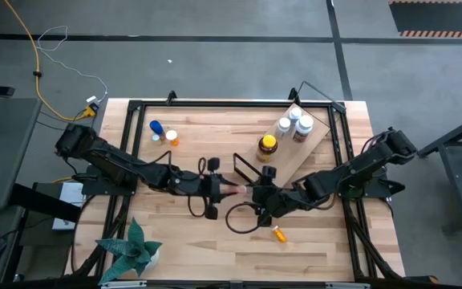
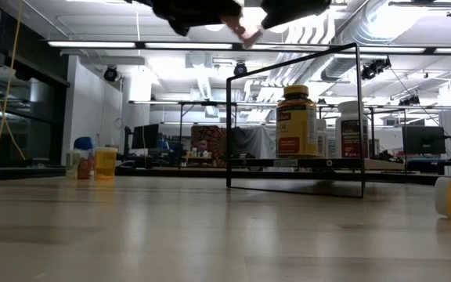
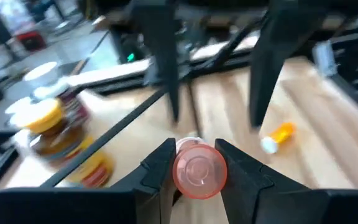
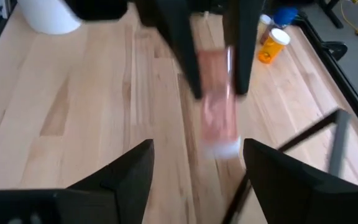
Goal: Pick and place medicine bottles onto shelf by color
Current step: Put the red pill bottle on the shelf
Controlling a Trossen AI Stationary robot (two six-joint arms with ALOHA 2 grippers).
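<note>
My left gripper point(image 1: 228, 189) is shut on a small pink see-through bottle point(image 4: 219, 106) with a white cap, high above the table's middle. My right gripper point(image 4: 197, 155) is open just to the right of it, and its fingers stand apart from the bottle's cap end. The shelf point(image 1: 315, 138) lies at the far right. It carries an amber bottle with a yellow cap point(image 1: 267, 146) and three white bottles point(image 1: 295, 123). A blue bottle point(image 1: 156, 128) and a small orange one point(image 1: 172, 138) stand at the far left. Another orange bottle point(image 1: 279, 234) lies on its side near the front. My left gripper pinches the pink bottle's round body point(image 3: 197, 171) between its two fingers point(image 3: 160, 168), toward the end away from the cap. The fingers come level from the table's left and lie along the bottle. The bottle is level and lifted clear, with its cap point(image 4: 220, 147) toward my right gripper.
The shelf's black wire frame point(image 2: 296, 117) stands up just beyond the grippers. A potted plant point(image 1: 131, 249) stands at the near left corner. A black cable point(image 1: 243, 221) loops in the air from the right gripper.
</note>
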